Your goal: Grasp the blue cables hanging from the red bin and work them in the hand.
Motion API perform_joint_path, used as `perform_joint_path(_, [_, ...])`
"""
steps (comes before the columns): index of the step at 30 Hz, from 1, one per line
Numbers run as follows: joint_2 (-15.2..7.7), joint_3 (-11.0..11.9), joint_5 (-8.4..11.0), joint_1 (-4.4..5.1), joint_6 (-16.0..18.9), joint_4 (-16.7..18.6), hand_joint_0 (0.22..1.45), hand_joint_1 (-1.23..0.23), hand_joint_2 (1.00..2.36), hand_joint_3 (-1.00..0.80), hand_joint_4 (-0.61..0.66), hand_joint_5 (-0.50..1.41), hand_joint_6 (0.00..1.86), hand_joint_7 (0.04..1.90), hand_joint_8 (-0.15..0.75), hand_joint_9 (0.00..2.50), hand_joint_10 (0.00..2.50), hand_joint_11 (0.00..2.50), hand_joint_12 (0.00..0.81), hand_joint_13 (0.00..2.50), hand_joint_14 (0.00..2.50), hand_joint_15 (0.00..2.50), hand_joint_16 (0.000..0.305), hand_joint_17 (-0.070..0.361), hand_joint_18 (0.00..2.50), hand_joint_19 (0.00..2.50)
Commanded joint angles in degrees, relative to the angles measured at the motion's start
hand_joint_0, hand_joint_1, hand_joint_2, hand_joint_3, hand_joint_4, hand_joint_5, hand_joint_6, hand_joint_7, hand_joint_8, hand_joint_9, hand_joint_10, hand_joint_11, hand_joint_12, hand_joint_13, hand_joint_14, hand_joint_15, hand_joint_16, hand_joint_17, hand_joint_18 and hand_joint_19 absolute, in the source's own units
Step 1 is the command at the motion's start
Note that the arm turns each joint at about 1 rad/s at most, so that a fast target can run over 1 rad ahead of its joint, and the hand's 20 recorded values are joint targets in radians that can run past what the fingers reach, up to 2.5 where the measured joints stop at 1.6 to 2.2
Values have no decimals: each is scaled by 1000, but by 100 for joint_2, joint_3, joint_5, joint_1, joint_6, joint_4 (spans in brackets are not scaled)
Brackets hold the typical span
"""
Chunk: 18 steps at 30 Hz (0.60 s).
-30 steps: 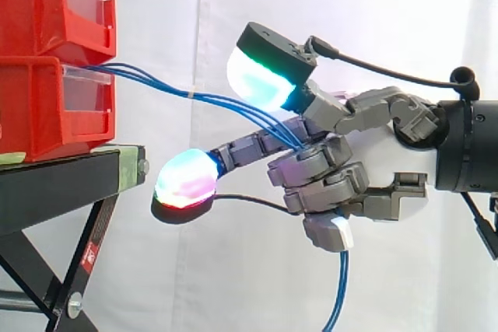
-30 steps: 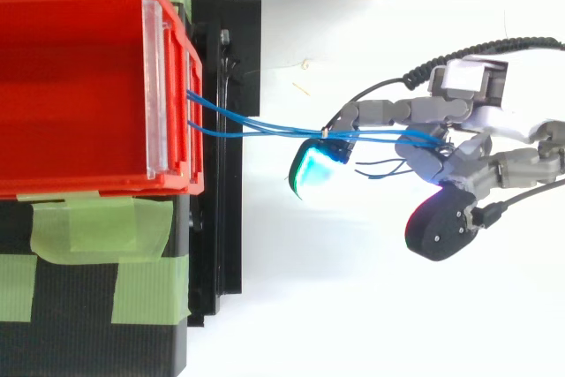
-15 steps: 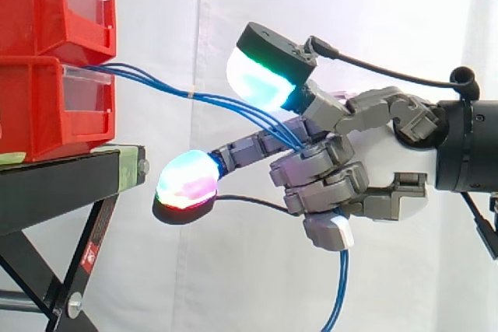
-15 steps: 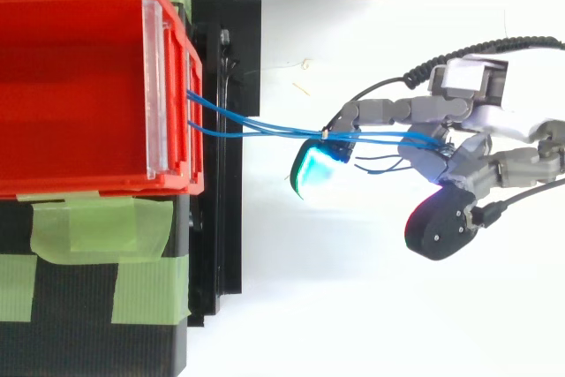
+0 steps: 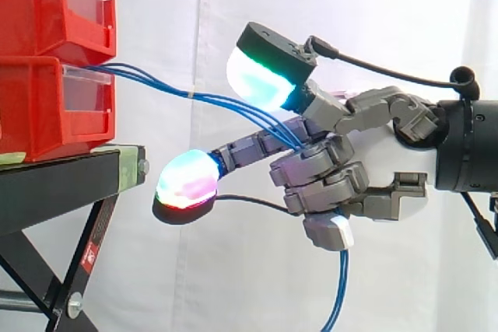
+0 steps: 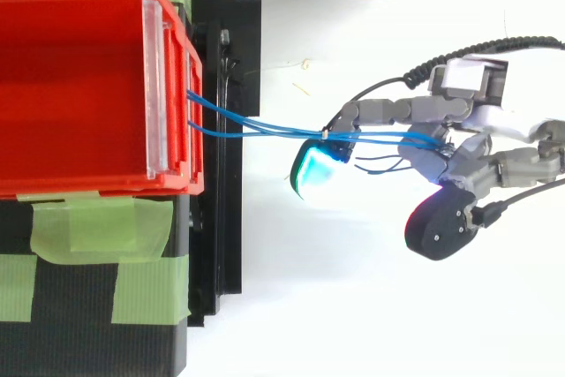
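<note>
**Side view: hand (image 5: 373, 180) clenched on blue cables (image 5: 226, 103), right of red bins (image 5: 47, 68)**

Side view, L to R: the red bins were stacked two high on a black stand (image 5: 54, 180) at the left edge. The blue cables came out at the front where the upper bin met the lower. They ran right and slightly down in free air, clear of the stand, w/ a small pale tie (image 5: 191, 94) partway along. The strands went into the hand, which came in from the right. Its lower fingers were curled round them, i.e. grasping. The cable tail dropped out below the hand to the frame bottom. One pad (image 5: 187, 180) glowed cyan/magenta/red below the strands. An upper pad (image 5: 257, 75) glowed white/cyan/green above them. The hand's contact w/ the cables was plain.

Top view, L to R: green tape (image 6: 97, 227) strips lay on the stand beside the bins. Two strands left the bin front, met at the tie, and ran into the hand near the right edge.
</note>
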Motion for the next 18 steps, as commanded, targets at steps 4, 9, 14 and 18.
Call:
perform_joint_path(4, [0,0,0,0,0,3,739,-567,1000,-1000,339,181,8,1156,488,1069,2500,2500,726,1765,2500,1924,223,167,2230,560])
perform_joint_path(9, [0,0,0,0,0,3,741,-567,1000,-1000,337,180,8,1154,488,1067,2500,2500,732,1766,2500,1915,226,169,2230,551])
perform_joint_path(14, [0,0,0,0,0,3,742,-568,1000,-1000,337,180,7,1149,495,1069,2500,2500,734,1764,2500,1898,226,169,2222,570])
perform_joint_path(18, [0,0,0,0,0,3,743,-568,1000,-1000,337,179,8,1149,486,1064,2500,2500,726,1758,2500,1908,225,169,2220,571])
